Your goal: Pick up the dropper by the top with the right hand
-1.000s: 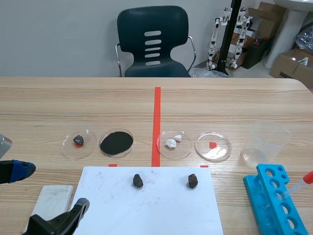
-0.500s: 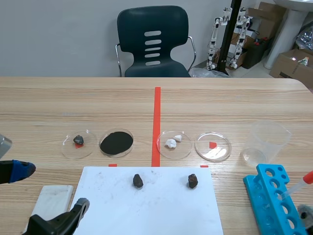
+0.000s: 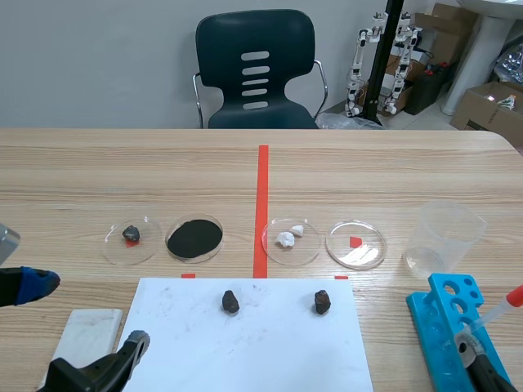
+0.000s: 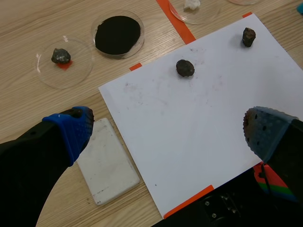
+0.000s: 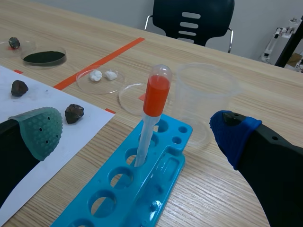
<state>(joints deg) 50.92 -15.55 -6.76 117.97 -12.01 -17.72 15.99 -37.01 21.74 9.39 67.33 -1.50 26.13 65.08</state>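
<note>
The right gripper spreads open around the clear, orange-bulbed plastic dropper leaning in a blue rack, seemingly untouched; the left gripper gapes open too.

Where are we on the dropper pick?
Done: right gripper is open and lined up, with the dropper standing in the blue rack ahead, between its pads. In hand: nothing gripped yet; neither pad touches the red bulb. Left: close on the bulb and lift out.

Wooden table, white sheet, blue rack, cup
</note>
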